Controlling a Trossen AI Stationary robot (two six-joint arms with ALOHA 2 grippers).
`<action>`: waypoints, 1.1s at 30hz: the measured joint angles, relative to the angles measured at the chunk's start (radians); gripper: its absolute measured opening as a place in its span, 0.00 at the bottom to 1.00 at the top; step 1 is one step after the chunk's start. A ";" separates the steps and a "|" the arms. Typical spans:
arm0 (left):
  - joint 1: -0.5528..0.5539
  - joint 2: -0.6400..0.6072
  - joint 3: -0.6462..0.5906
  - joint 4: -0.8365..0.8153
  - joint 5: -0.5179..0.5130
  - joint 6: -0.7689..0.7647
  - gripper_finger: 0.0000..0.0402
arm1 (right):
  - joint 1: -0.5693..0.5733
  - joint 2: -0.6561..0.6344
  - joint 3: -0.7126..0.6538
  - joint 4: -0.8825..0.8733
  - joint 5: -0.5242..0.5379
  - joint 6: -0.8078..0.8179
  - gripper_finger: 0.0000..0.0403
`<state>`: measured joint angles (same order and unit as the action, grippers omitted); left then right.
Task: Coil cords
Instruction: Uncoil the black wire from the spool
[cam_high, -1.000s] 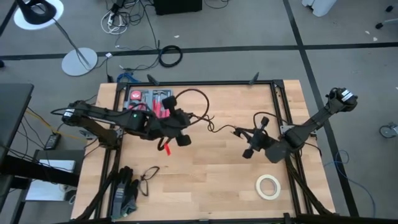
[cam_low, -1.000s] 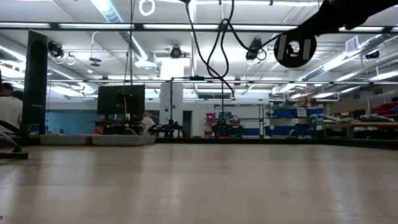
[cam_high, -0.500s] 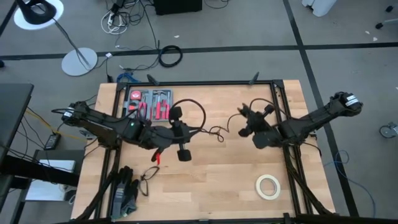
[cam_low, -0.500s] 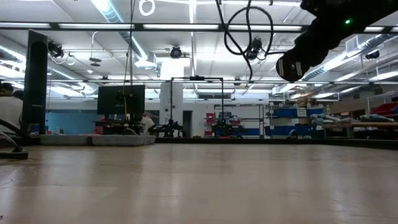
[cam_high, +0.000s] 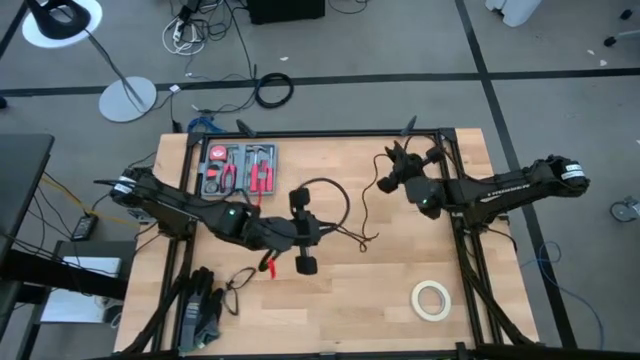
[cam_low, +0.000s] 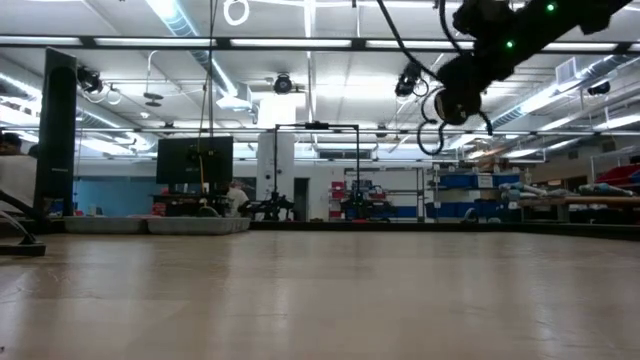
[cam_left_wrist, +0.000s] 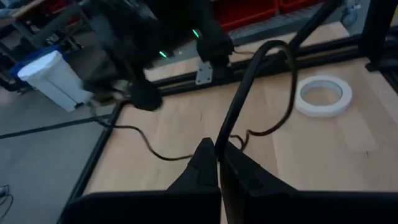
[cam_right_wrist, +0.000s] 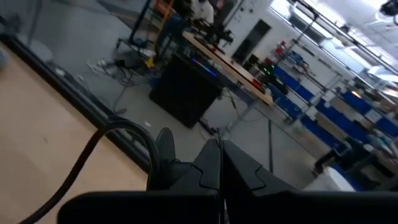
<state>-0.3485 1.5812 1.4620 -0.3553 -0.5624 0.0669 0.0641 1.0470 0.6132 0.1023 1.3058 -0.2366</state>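
The thin black cord (cam_high: 345, 205) hangs between my two grippers above the wooden table (cam_high: 340, 300). My left gripper (cam_high: 300, 228) is shut on it over the table's middle, and the cord arches in a loop beyond that gripper (cam_left_wrist: 273, 46). My right gripper (cam_high: 400, 165) is shut on the cord near the far right corner. From there a thinner stretch (cam_high: 365, 215) sags toward the left gripper. The low view shows a dark gripper (cam_low: 462, 92) high up with a cord loop (cam_low: 430, 140) clear of the table. My left gripper pinches the cord (cam_left_wrist: 221, 144) between its two shut fingers at the foot of the loop. The cord rises from the fingers, arches over and drops back toward the table. It is lifted clear. My right gripper pinches the cord beside a chunky dark piece (cam_right_wrist: 165, 148), between its shut fingers. The cord curves away from the fingers (cam_right_wrist: 118, 132) and is lifted clear and slack.
A cream tape roll (cam_high: 431, 299) lies near the table's near right corner. A tray of red-handled tools (cam_high: 238, 166) sits at the far left. Dark items (cam_high: 205, 300) lie at the near left. A black frame rail (cam_high: 452, 230) runs along the right edge.
My right gripper has gone toward the table's far edge with its end of the cord. My left gripper has gone a little toward the right and near edges, carrying the loop along. The stretch between them hangs slack.
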 joint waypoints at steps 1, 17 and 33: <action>0.000 0.010 0.000 0.002 0.004 -0.002 0.00 | -0.007 0.000 0.000 0.064 -0.018 -0.050 0.00; 0.013 0.148 0.000 -0.003 0.129 -0.082 0.00 | -0.018 0.000 0.000 0.930 -0.377 -0.663 0.00; 0.089 0.161 -0.089 -0.049 0.173 -0.149 0.00 | 0.149 0.000 0.000 1.183 -0.521 -0.735 0.00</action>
<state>-0.2600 1.7420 1.3727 -0.4039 -0.3889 -0.0816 0.2128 1.0466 0.6132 1.2852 0.7845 -0.9720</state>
